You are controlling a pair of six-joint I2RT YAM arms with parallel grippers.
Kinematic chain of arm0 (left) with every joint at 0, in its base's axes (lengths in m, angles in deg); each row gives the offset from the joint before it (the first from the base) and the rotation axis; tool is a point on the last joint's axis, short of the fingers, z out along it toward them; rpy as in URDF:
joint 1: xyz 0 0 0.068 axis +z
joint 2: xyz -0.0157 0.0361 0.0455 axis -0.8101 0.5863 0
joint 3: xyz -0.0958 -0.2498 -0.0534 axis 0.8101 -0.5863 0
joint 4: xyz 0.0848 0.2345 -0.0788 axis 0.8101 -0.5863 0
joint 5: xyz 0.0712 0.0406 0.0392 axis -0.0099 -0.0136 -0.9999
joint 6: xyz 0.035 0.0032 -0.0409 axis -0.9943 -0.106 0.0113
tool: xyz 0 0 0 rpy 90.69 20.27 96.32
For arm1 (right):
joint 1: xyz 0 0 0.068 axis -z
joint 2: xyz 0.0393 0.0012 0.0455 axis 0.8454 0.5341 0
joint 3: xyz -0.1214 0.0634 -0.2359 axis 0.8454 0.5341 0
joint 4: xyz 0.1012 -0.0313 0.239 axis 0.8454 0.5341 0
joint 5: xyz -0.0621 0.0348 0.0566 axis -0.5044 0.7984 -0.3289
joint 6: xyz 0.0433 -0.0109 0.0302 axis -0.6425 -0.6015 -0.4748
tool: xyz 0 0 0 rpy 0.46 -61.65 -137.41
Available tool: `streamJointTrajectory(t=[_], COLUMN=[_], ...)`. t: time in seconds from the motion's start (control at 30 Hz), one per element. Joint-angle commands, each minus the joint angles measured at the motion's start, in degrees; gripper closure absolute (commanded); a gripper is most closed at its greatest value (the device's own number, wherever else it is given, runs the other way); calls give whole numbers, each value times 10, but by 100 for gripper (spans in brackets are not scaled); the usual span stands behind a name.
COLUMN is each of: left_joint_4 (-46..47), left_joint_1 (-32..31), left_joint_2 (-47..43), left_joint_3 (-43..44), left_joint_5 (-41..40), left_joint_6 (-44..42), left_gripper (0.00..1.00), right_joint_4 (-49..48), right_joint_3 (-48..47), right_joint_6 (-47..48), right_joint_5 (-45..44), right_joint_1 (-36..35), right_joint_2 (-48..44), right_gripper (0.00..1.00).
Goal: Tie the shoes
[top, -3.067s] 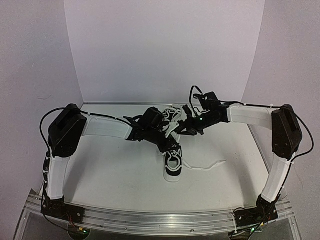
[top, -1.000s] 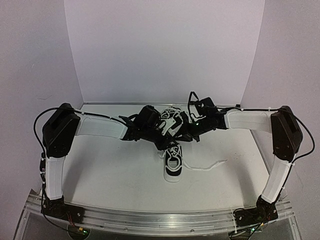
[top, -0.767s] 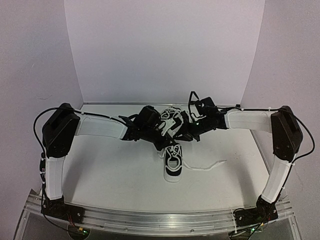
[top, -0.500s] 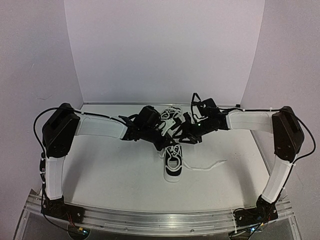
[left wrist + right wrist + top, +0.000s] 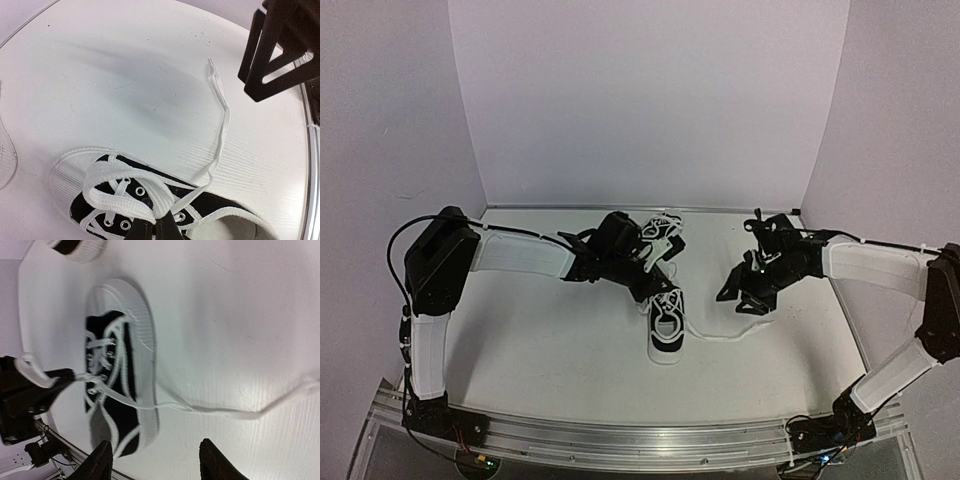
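Note:
The near shoe (image 5: 667,328) is a black sneaker with a white sole, toe pointing to the back. It also shows in the left wrist view as shoe (image 5: 100,200) and in the right wrist view as shoe (image 5: 122,365). My left gripper (image 5: 661,291) hangs over its tongue, shut on a loop of white lace (image 5: 125,192) between its dark fingertips (image 5: 172,231). The free lace end (image 5: 745,330) trails right across the table. My right gripper (image 5: 740,295) is to the right of the shoe, open and empty, fingertips (image 5: 215,460) wide apart. The second shoe (image 5: 660,228) lies behind.
A white backdrop wall (image 5: 650,100) closes the back and sides of the table (image 5: 550,340). A metal rail (image 5: 620,440) runs along the near edge. The right arm's black fingers (image 5: 280,50) show at the top right of the left wrist view.
My right gripper has opened, let go of the lace and swung away to the right of the shoe. My left gripper has shut on the lace loop and held its place.

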Motion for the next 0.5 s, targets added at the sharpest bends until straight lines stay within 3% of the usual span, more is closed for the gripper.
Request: streamJointTrajectory(t=[0.0,0.23,0.47], left_joint_4=[41,40,49], left_joint_1=[-2,-2,-2], left_joint_2=[-26,-31,-36], left_joint_3=[-13,-19,-27], left_joint_5=[13,23,24], left_joint_6=[-8,-9,-8], left_gripper=[100,100,100], right_joint_4=[60,54,34], right_joint_3=[57,90,39], right_joint_6=[-36,-73,-65], right_joint_5=[-87,-145,-196], right_joint_1=[-2,-2,1], right_joint_2=[-16,-9,75], right_gripper=[48,48,53])
